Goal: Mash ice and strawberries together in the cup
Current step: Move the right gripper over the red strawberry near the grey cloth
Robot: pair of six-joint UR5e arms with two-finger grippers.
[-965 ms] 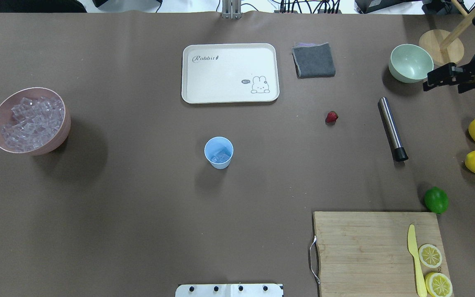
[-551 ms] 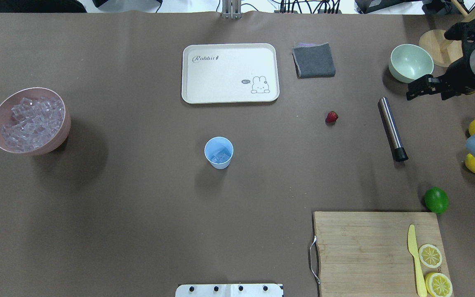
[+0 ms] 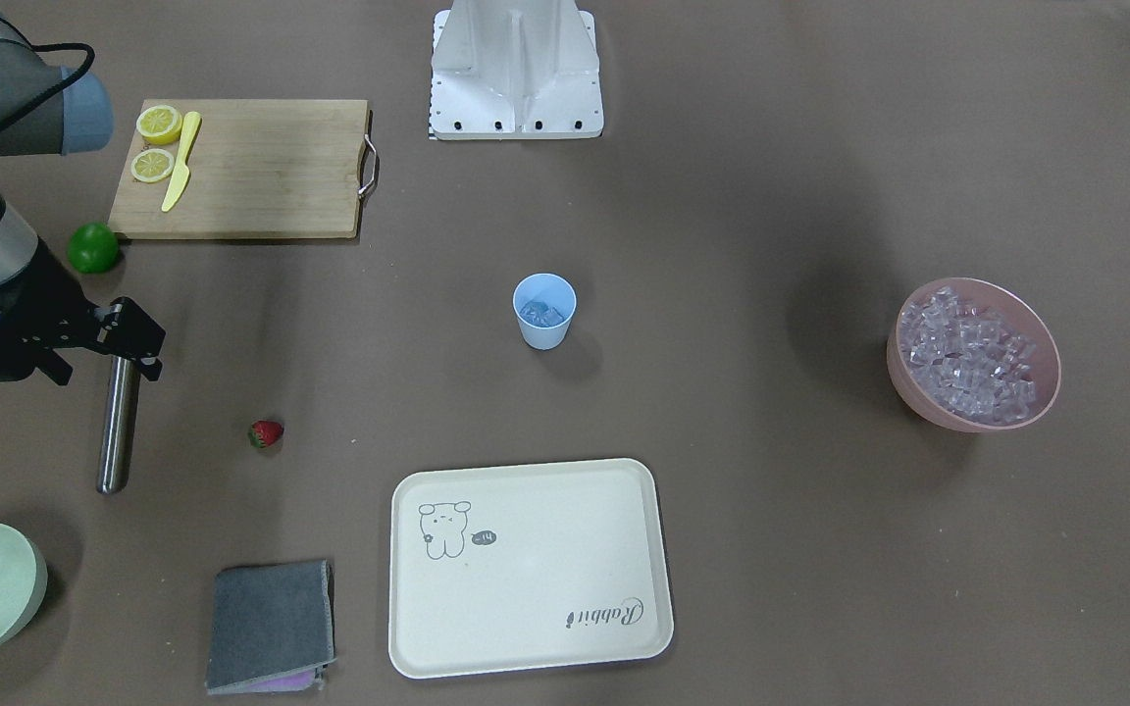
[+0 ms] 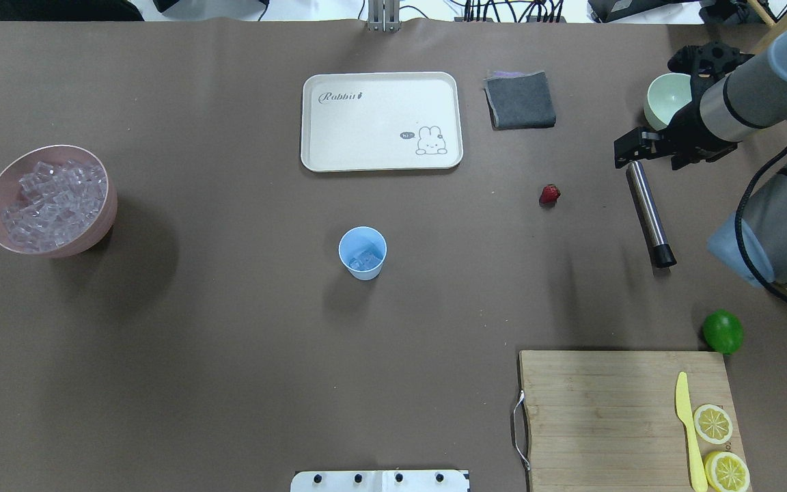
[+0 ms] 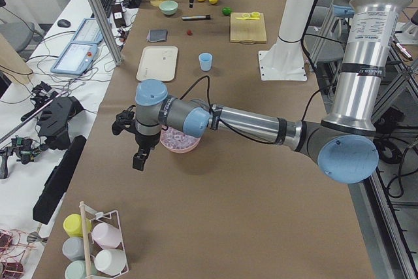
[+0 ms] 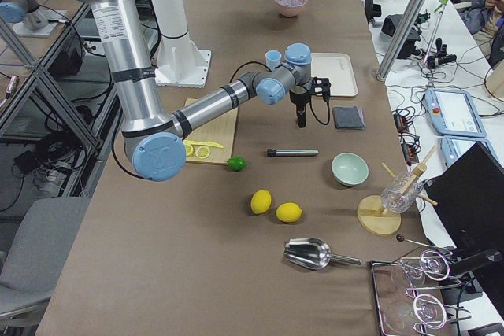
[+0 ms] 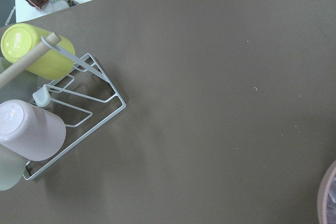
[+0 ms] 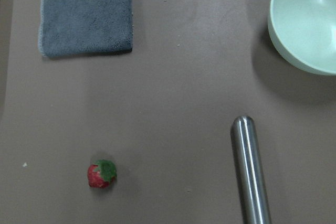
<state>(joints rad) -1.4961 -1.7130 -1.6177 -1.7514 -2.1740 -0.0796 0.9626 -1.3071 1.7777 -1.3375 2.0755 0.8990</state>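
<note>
Brown paper covers the table (image 4: 161,383), cables (image 4: 503,10) crowding its top edge. Centre frame, the cup (image 4: 363,270) holds ice (image 4: 365,260); the strawberry (image 4: 549,194) lies apart at its upper right. The right arm (image 4: 742,102) hides part of the green bowl (image 4: 663,102). The right gripper (image 4: 622,152) hangs spread, empty, over the far end of the metal rod (image 4: 647,212); whether the left gripper (image 5: 139,159) is spread cannot be told.

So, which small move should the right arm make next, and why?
Probably shift the right gripper sideways until it is over the strawberry, and only then lower it. The cup already holds ice, but the strawberry lies on the table, apart from the steel rod whose far end the gripper hovers over.
</note>
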